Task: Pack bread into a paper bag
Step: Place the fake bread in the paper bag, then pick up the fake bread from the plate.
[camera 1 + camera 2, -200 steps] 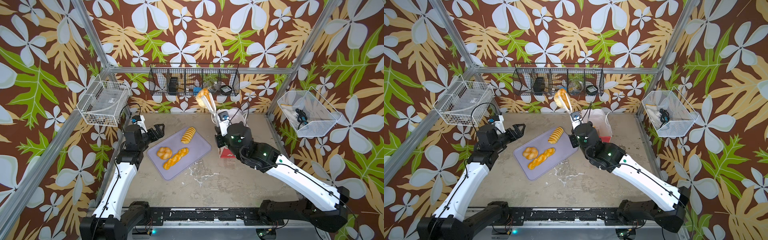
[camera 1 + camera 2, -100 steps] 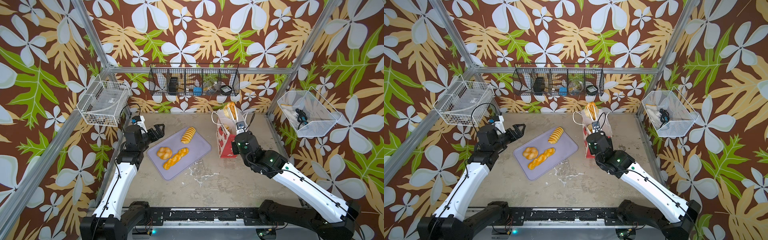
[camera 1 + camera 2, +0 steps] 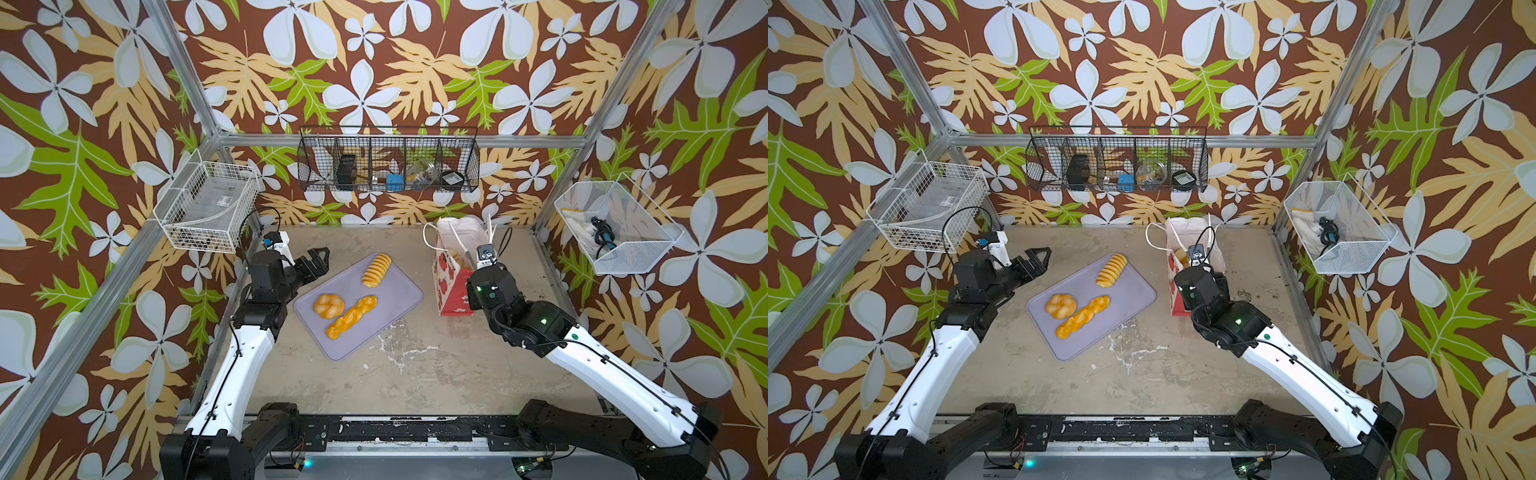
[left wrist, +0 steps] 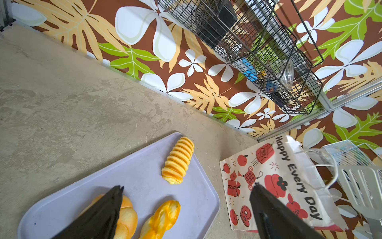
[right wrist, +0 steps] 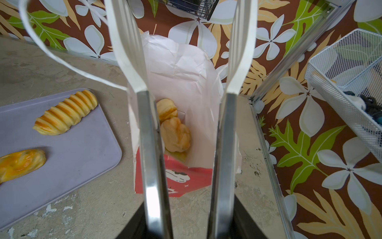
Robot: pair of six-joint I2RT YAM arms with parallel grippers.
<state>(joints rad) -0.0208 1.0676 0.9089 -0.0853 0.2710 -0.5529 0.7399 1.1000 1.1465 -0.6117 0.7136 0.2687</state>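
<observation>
The right tool [image 5: 184, 31] hangs open and empty over the bag [image 3: 451, 286], which stands upright on the bench [image 3: 415, 374] beside the tray [image 3: 395, 291], with two buns [image 5: 175, 132] inside. A ridged roll [image 3: 376, 270], a knot [image 3: 328, 305] and a braid [image 3: 351, 316] lie on the tray. The left tool [image 3: 319, 258] is open and empty near the tray's edge.

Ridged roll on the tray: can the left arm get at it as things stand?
Probably yes. The left end effector is open beside the lavender tray, and the ridged roll lies alone at the tray's far end, with nothing standing between them.
</observation>
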